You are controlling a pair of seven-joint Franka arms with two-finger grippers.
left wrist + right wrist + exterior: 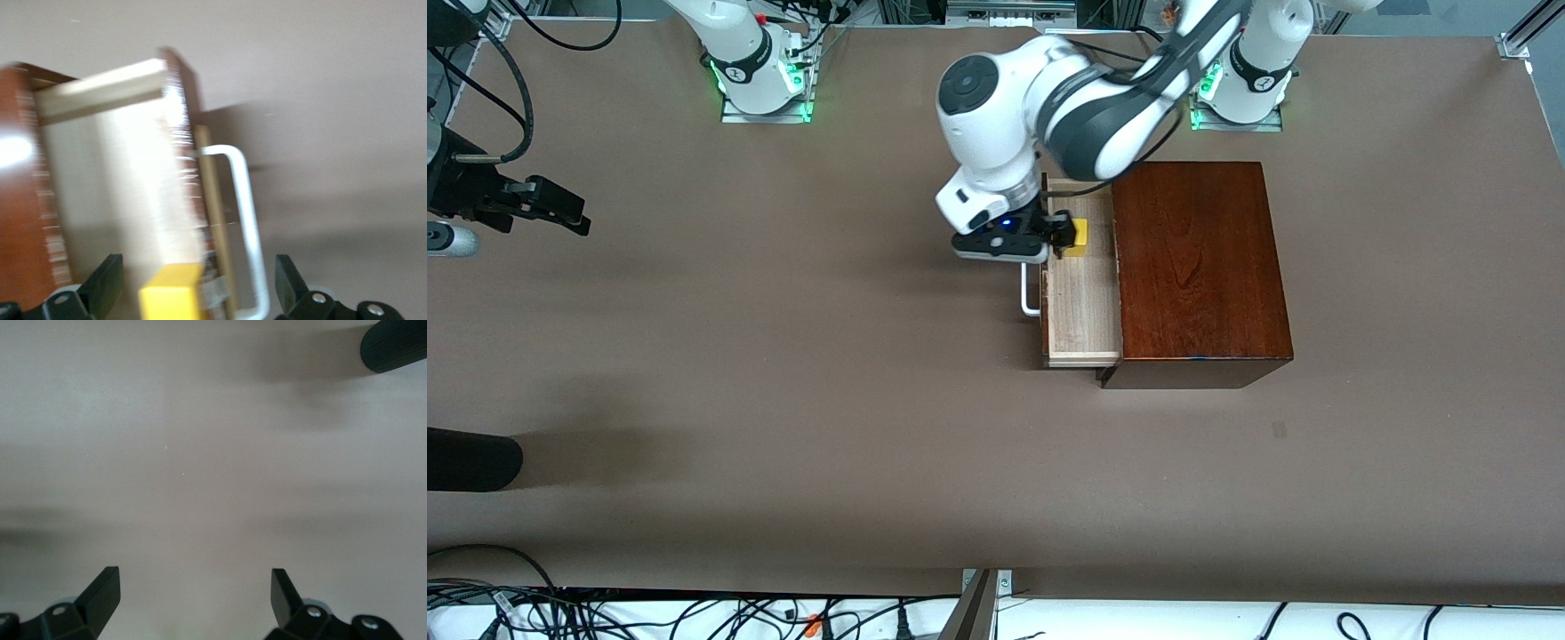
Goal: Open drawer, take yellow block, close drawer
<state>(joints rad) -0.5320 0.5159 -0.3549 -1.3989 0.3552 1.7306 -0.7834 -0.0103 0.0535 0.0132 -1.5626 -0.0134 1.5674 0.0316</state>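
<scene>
The drawer [1083, 293] is being shown pulled out of the dark reddish-brown wooden box [1199, 267], its pale interior exposed and its white handle [1030, 293] pointing toward the right arm's end of the table [783, 373]. The left gripper [1063, 233] is being held over the part of the open drawer farther from the front camera, with its fingers spread wide apart. The yellow block [1080, 237] is being seen in the drawer just beside that gripper; in the left wrist view the yellow block [171, 292] is lying between the spread fingers [107, 283], and whether either finger is touching it cannot be told. The right gripper [560, 209] is being kept waiting over bare table at the right arm's end, and in the right wrist view its fingers [100, 593] are being held apart with nothing between them.
</scene>
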